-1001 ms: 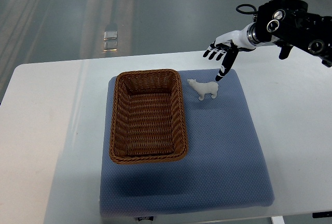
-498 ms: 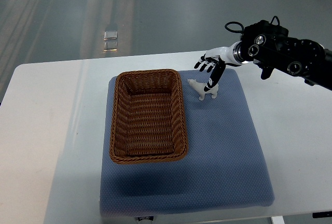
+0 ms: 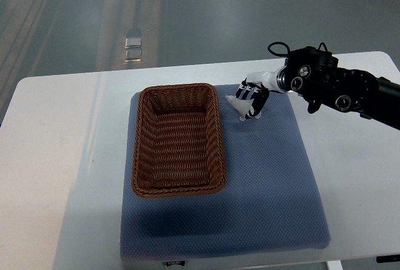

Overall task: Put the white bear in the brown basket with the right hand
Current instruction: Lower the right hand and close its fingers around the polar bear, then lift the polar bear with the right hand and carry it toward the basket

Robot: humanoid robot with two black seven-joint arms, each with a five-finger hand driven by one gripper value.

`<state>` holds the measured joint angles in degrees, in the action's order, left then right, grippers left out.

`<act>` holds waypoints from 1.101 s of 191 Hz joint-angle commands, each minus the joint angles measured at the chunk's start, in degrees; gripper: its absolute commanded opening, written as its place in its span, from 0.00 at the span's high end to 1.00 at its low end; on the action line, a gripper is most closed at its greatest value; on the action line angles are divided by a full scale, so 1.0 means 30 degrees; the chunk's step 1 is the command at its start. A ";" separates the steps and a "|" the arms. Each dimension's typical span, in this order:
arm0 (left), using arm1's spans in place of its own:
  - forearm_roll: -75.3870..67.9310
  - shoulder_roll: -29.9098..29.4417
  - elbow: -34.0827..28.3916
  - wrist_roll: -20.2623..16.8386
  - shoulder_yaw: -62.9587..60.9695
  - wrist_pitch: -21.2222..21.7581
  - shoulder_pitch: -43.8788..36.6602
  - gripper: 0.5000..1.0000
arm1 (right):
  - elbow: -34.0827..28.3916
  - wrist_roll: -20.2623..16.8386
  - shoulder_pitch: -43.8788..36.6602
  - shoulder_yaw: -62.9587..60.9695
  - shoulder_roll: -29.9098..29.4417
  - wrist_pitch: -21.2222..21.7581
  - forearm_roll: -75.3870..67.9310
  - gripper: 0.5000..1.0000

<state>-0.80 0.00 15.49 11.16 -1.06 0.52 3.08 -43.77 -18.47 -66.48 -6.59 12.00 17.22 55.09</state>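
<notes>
I have the right hand (image 3: 251, 99) down over the white bear (image 3: 238, 105), which stands on the blue mat (image 3: 269, 182) just beside the right rim of the brown basket (image 3: 178, 139), near its far corner. The fingers (image 3: 255, 102) drape across the bear's back and hind part, curled around it; I judge this a closing grasp, though I cannot tell whether it is firm yet, since the bear's feet look to be on the mat. Coming from above makes sense: the basket wall crowds the bear's head side. The basket lies open and empty, so the carry should be a short lift and a move over the rim. The left arm is out of sight.
</notes>
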 commanded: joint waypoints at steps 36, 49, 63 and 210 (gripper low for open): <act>0.0004 0.0000 -0.0035 0.0000 0.0030 0.0002 0.0000 0.00 | 0.0058 0.0063 0.0247 -0.0001 -0.0076 -0.0086 0.0417 0.55; 0.0004 0.0000 -0.0035 0.0000 0.0030 0.0002 0.0000 0.00 | 0.0058 0.0063 0.0277 0.0028 -0.0076 -0.0086 0.0418 0.66; 0.0004 0.0000 -0.0035 0.0000 0.0030 0.0002 0.0000 0.00 | 0.0058 0.0063 0.0277 0.0028 -0.0076 -0.0174 0.0476 0.81; 0.0033 0.0000 0.0023 0.0000 0.0001 0.0002 -0.0029 0.00 | -0.6006 -0.0025 -0.8189 0.0145 0.6604 0.3869 -0.2014 1.00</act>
<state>-0.72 0.00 15.38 11.16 -0.97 0.52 2.99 -58.67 -18.46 -87.09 -6.59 28.98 26.83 49.80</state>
